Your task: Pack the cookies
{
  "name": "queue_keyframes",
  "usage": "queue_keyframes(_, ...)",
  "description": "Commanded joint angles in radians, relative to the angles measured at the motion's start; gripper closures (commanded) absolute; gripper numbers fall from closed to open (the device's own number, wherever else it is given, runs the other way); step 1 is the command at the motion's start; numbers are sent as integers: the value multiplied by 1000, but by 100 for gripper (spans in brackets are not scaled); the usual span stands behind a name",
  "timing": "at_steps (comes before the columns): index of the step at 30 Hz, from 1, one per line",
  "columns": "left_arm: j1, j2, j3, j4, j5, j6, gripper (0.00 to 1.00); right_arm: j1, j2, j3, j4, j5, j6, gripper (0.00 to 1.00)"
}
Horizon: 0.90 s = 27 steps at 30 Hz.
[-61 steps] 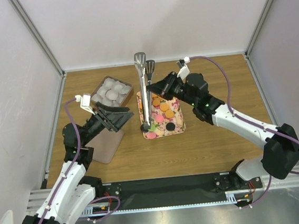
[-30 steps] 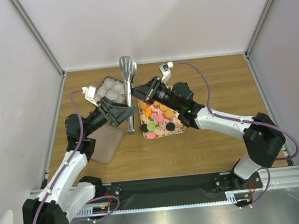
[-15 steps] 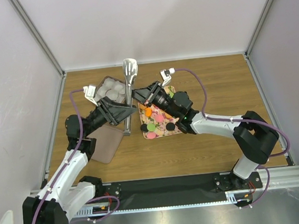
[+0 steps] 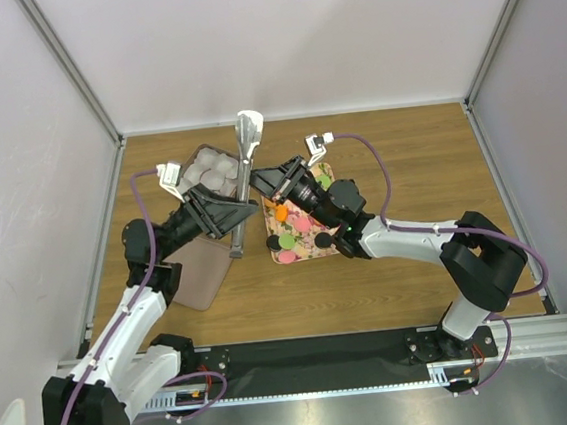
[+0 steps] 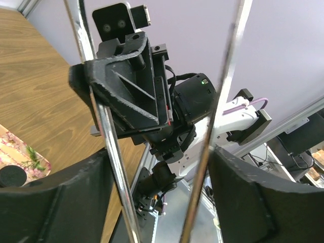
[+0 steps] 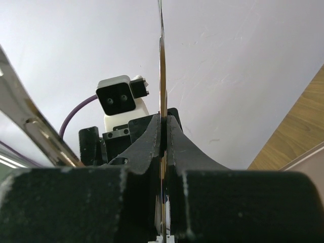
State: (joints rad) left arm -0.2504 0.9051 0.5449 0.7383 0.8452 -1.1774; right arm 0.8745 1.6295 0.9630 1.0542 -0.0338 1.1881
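Note:
The cookies (image 4: 287, 240), small orange, pink, green and black discs, lie on the floral tray (image 4: 341, 247). Metal tongs (image 4: 243, 181) hang tilted in the air between the tray and the box of paper cups. My right gripper (image 4: 265, 180) is shut on one arm of the tongs; the right wrist view shows the thin arm (image 6: 162, 61) pinched between its fingers (image 6: 163, 121). My left gripper (image 4: 230, 215) is open. In the left wrist view its fingers (image 5: 161, 172) straddle both tong arms (image 5: 109, 152). A black cookie (image 5: 11, 177) and the tray's corner (image 5: 23, 154) show at the lower left there.
A brown box (image 4: 209, 170) holding white crinkled paper cups stands at the back left. A brown lid (image 4: 201, 277) lies on the table under my left arm. Both arms meet above the table's middle left.
My right gripper has carried the tongs left from above the tray to between my left gripper's fingers. My left gripper rose and turned towards them.

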Motion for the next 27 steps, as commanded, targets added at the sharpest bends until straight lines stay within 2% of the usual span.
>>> queue_keyframes(1, -6, -25, 18, 21, 17, 19, 26, 7, 1, 0, 83, 32, -31, 100)
queue_keyframes(8, -6, -41, 30, -22, 12, 50, 31, 9, -14, -12, 78, 32, -51, 100)
queue_keyframes(10, -6, -52, 39, -56, 8, 64, 31, 8, -22, -21, 75, 32, -61, 94)
queue_keyframes(14, -6, -58, 44, -79, 0, 79, 34, 9, -40, -36, 75, 71, -76, 90)
queue_keyframes(19, -6, -57, 44, -89, -3, 84, 34, 6, -69, -66, 84, 90, -90, 75)
queue_keyframes(27, -6, -63, 49, -116, -8, 105, 35, -9, -105, -101, 73, 98, -102, 65)
